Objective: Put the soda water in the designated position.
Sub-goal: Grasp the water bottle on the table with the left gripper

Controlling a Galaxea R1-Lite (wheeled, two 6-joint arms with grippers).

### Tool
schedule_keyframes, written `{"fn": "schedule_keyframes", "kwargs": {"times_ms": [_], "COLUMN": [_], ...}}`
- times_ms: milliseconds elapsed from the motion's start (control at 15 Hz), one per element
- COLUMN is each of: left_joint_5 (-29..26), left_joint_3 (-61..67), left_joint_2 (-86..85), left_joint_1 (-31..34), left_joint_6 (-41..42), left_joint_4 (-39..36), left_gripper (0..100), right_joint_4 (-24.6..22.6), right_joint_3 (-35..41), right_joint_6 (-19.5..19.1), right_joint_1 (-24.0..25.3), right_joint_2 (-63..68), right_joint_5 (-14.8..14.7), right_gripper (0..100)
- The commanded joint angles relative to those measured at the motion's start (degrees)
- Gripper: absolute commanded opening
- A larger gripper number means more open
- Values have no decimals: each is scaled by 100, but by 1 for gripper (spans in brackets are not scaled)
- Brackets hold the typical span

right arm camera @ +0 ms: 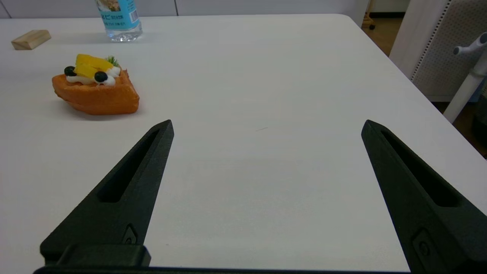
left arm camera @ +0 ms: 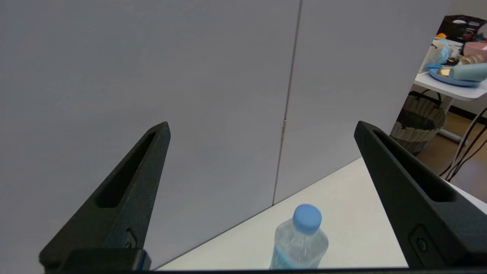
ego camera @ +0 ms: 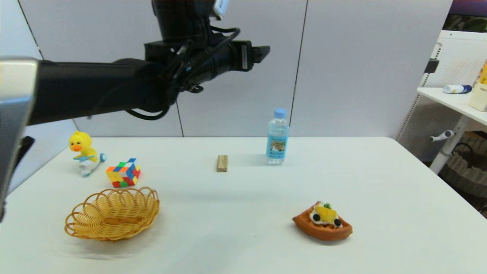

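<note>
The soda water (ego camera: 277, 137), a clear bottle with a light-blue cap and blue label, stands upright near the table's far edge, right of centre. My left gripper (ego camera: 265, 51) is raised high in the air, above and slightly left of the bottle, fingers open and empty. In the left wrist view the bottle's cap and shoulders (left arm camera: 300, 238) show low between the spread fingers of the left gripper (left arm camera: 262, 125). My right gripper (right arm camera: 267, 121) hovers open and empty over bare table at the near right; the bottle's base (right arm camera: 118, 19) shows far off. The right arm is out of the head view.
A small wooden block (ego camera: 222, 163) lies left of the bottle. A wicker basket (ego camera: 95, 232), a colour cube (ego camera: 123, 172) and a yellow duck toy (ego camera: 84, 150) occupy the left side. A waffle toy (ego camera: 322, 222) sits at the near right. A side table (ego camera: 452, 102) stands beyond the right edge.
</note>
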Motion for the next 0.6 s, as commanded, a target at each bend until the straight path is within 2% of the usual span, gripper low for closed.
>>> {"fn": "schedule_keyframes", "kwargs": {"times_ms": [67, 267, 600], "left_joint_5": [-59, -534, -1184], "left_joint_3": [-553, -553, -553], "left_joint_2": [1479, 2015, 2622], "left_joint_1": [-214, -293, -398], "left_joint_6": [-13, -4, 5], "left_joint_4": [-553, -1327, -1766], "left_gripper": [100, 100, 100], "right_joint_4": [2, 2, 2], "right_joint_3": [1, 1, 1], "right_joint_6": [0, 0, 0], "right_joint_1": [1, 1, 1], "right_joint_2": [7, 7, 7], "right_joint_5": [0, 0, 0], "right_gripper": [100, 100, 100]}}
